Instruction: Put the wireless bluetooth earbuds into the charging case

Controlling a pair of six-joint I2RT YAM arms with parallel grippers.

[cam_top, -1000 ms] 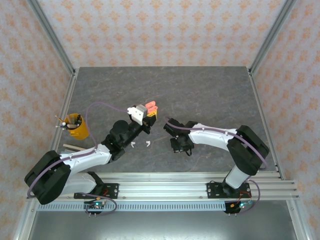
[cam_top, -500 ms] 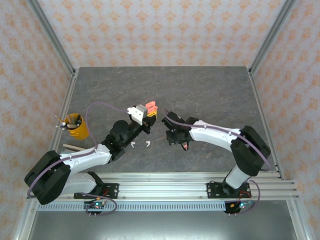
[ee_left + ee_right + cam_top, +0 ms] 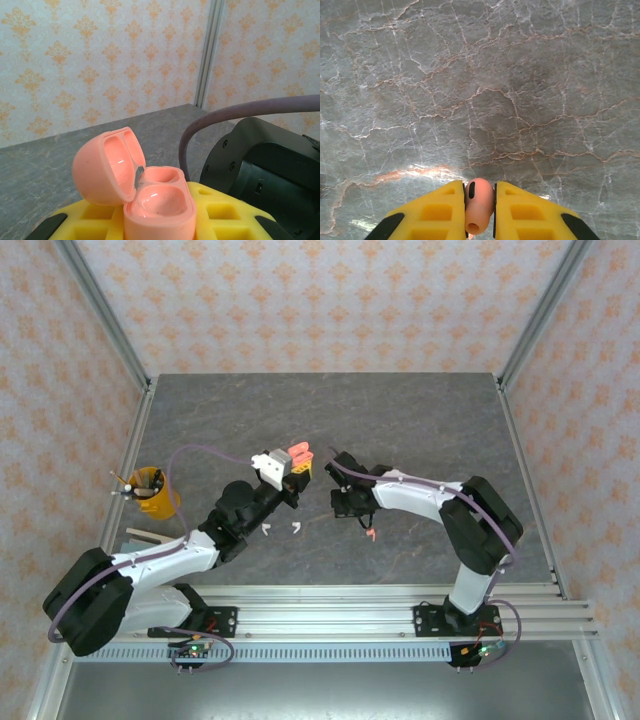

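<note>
Grey marbled table (image 3: 420,420), orange-patterned walls (image 3: 300,300). Orange cup (image 3: 155,492) held sticks (image 3: 124,480), left of case (image 3: 150,195). Left claw (image 3: 155,222) clamped open case, wells (image 3: 157,197) empty. Right of case, right claw (image 3: 479,215) pinched pink earbud (image 3: 479,197). Two white earbuds (image 3: 296,529) lay near case.

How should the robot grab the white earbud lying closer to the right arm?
Probably from straight above. The white earbud lies flat on the table with bare space around it, so nothing blocks a downward approach. Pinching across its thin stem seems safer than the rounded head, which might slip. It is too small here to judge its finer shape.
</note>
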